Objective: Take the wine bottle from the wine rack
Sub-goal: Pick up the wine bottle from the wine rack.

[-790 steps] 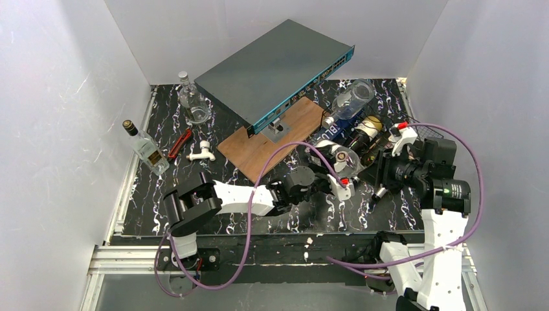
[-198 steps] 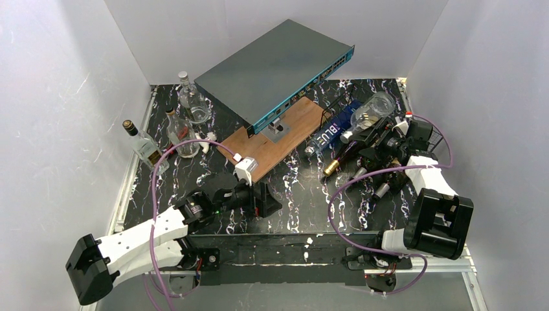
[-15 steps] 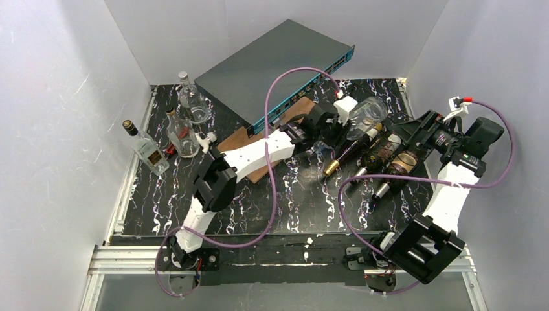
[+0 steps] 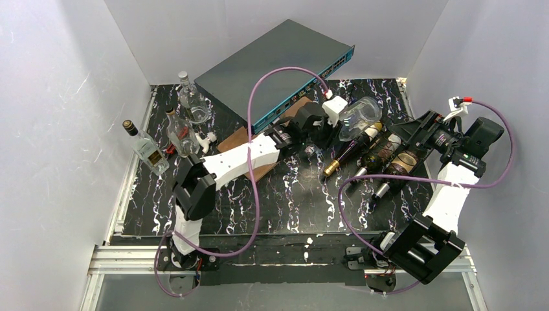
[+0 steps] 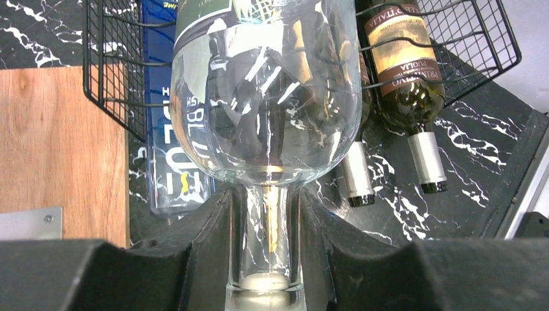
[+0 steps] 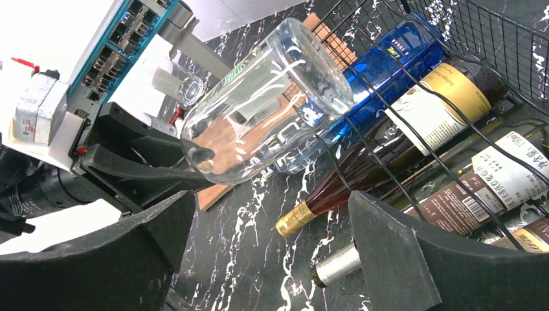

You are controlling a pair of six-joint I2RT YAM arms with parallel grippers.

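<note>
My left gripper is shut on the neck of a clear glass wine bottle. The bottle hangs roughly level above the left end of the wine rack, a low black wire frame. A blue bottle, a dark bottle with a gold cap and silver-capped wine bottles lie in the rack. In the top view my left gripper is left of the clear bottle. My right gripper stands open at the rack's right side, its fingers apart with nothing between them.
A grey network switch is held up by a metal post over a brown wooden board just left of the rack. Three glass bottles stand at the far left. White walls close in on the table on three sides.
</note>
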